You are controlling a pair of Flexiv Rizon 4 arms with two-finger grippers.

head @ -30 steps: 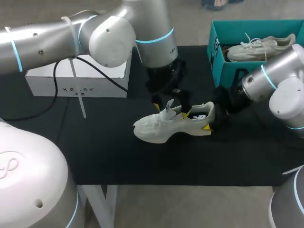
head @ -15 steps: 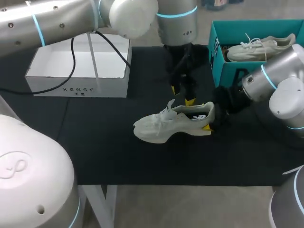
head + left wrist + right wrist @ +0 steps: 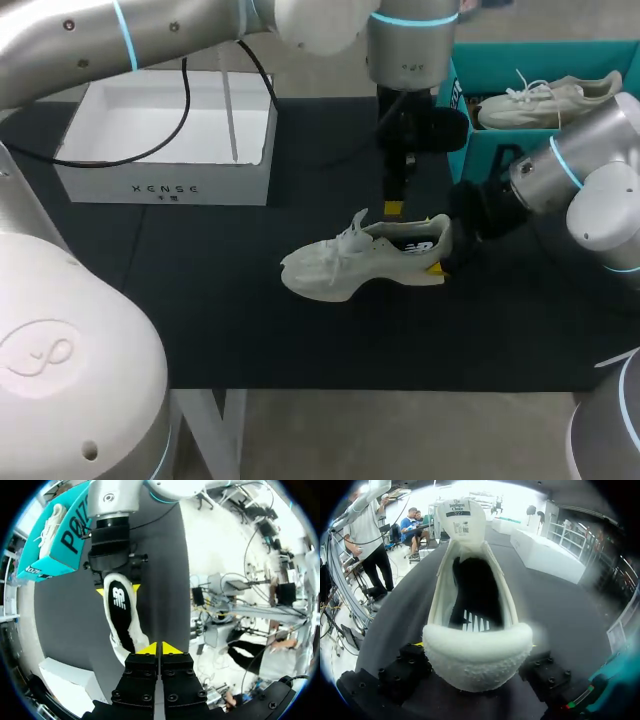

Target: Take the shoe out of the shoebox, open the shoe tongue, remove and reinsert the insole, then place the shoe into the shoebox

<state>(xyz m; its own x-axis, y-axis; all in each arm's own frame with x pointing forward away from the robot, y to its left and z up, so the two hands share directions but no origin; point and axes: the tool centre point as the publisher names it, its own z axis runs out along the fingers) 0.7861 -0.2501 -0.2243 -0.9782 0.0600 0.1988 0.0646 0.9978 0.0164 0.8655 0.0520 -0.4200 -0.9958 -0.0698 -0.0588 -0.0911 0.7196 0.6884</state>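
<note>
Right claw [image 3: 440,264] at shoe [image 3: 345,266] heel

Two white sneakers: a loose sneaker [image 3: 330,272] and a boxed sneaker [image 3: 545,98]. Two boxes: one teal shoebox [image 3: 478,145] and one open white box [image 3: 165,185]. One black mat [image 3: 250,330]. One dark insole [image 3: 120,607], inside the loose sneaker. Two robot arms, each with one gripper: left gripper [image 3: 160,649], right gripper [image 3: 476,645].

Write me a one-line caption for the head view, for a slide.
Right gripper holds the white shoe by its heel on the black table; left gripper, shut, hovers over it.
</note>
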